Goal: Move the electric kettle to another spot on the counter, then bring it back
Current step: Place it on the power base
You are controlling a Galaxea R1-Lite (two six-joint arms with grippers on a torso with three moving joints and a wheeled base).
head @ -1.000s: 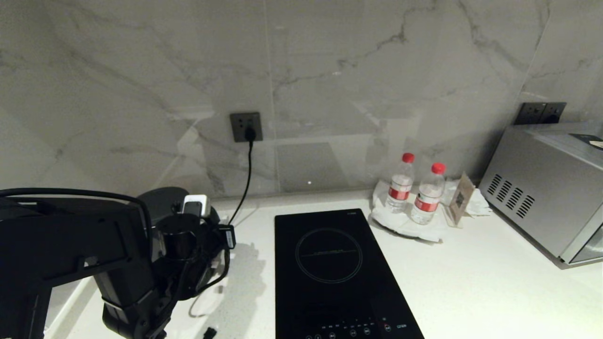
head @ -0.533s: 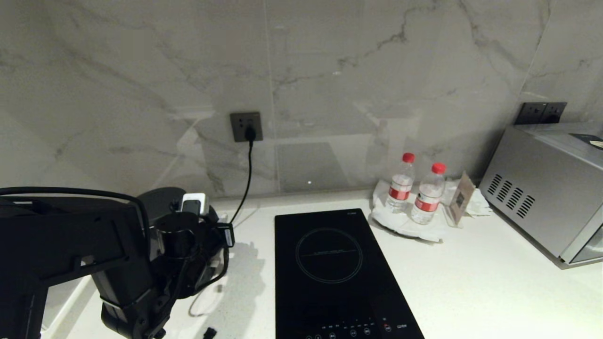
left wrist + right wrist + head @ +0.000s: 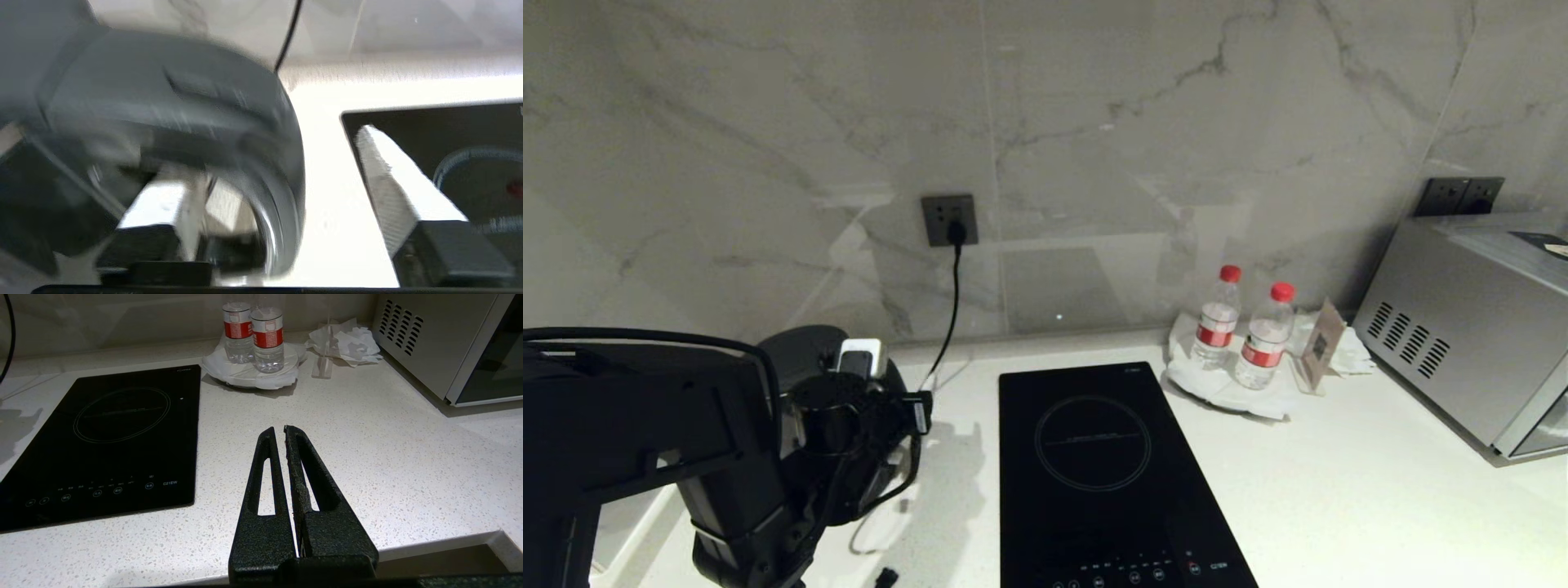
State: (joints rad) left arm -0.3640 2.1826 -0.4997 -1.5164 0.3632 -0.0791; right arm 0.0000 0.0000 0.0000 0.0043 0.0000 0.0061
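Shiny steel cylindrical electric kettle (image 3: 805,359) with flat grey lid and dark grey handle: stood on the white speckled stone counter (image 3: 1339,506) at the far left, close to the marble wall, largely hidden behind the left arm. Its handle is seen large and blurred in the left wrist view, arched between the fingers. Whether it sits on a base cannot be told.

Left gripper (image 3: 286,228): placed at the kettle's handle, fingers spread apart, one on each side, the right-hand finger (image 3: 392,192) well clear of the handle. The kettle is judged to be released rather than held.

Right gripper (image 3: 284,435): parked over the near edge of the counter, fingers brought together on nothing.

Glossy black glass cooktop (image 3: 1103,482): set flat in the counter, just right of the kettle.

Black cord (image 3: 949,302): run from the grey wall socket (image 3: 949,219) down toward the kettle's corner, presumably fixing where the kettle belongs.

Two clear water bottles with red caps (image 3: 1241,331): stood on a white plate, just right of the cooktop's back corner.

Steel microwave oven (image 3: 1478,327): far right.
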